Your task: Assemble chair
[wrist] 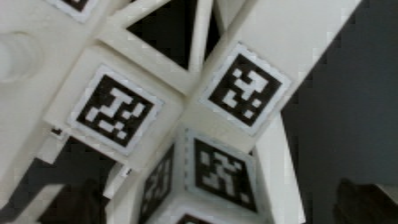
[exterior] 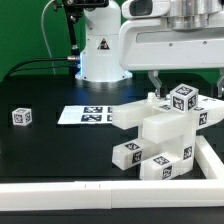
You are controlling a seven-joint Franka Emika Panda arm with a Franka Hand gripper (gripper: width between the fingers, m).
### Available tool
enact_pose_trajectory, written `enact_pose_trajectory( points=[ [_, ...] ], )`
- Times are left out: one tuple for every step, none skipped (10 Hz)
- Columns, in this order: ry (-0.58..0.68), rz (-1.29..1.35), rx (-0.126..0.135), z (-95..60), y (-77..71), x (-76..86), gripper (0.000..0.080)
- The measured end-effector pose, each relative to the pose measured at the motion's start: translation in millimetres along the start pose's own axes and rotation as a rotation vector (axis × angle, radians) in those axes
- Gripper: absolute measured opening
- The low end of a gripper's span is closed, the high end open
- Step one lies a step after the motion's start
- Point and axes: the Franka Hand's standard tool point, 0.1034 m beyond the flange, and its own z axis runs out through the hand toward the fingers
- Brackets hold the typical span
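Directly beneath my two-finger gripper (exterior: 178,90), whose jaws I'm seeing spread wide apart and clamped on nothing, sits the chunky white plastic chair (exterior: 160,135) with black-and-white square tags, its topmost tagged block right between them.

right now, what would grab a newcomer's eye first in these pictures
The chunky white chair, dotted with black-and-white tags, dominates the exterior view's right, and the gripper hangs directly over its top block with jaws apart. Far off at the exterior view's left sits a small lone tagged cube, with the marker board lying flat between them. The wrist view is filled by the chair's tags at close range.
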Motion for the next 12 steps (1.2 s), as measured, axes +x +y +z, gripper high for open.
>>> enact_pose_trajectory(
  points=[
    [0.0, -0.072, -0.002, 0.1, 1.1, 0.4, 0.0649],
    [0.0, -0.13, -0.002, 0.2, 1.4, 0.5, 0.0649],
    [-0.004, -0.407, -0.019, -1.9, 5.3, 2.8, 0.0649],
    [-0.004, -0.49, -0.028, -1.6, 4.7, 2.5, 0.0649],
    [-0.007, -0.544, -0.033, -0.2, 2.9, 0.4, 0.0649],
    [-0.007, -0.532, -0.033, -0.2, 3.9, 0.8, 0.0649],
    [-0.007, -0.503, -0.033, 0.0, 4.0, 0.8, 0.0515],
    [-0.007, -0.493, -0.033, 0.2, 4.2, 0.8, 0.0515],
    [-0.005, -0.426, -0.031, 0.0, 3.8, 0.9, 0.0353],
    [-0.004, -0.339, -0.029, -0.1, 3.3, 0.8, 0.0282],
    [-0.004, -0.277, -0.026, -0.1, 2.9, 0.8, 0.0282],
    [-0.003, -0.207, -0.025, -0.1, 2.6, 0.7, 0.0282]
  ],
)
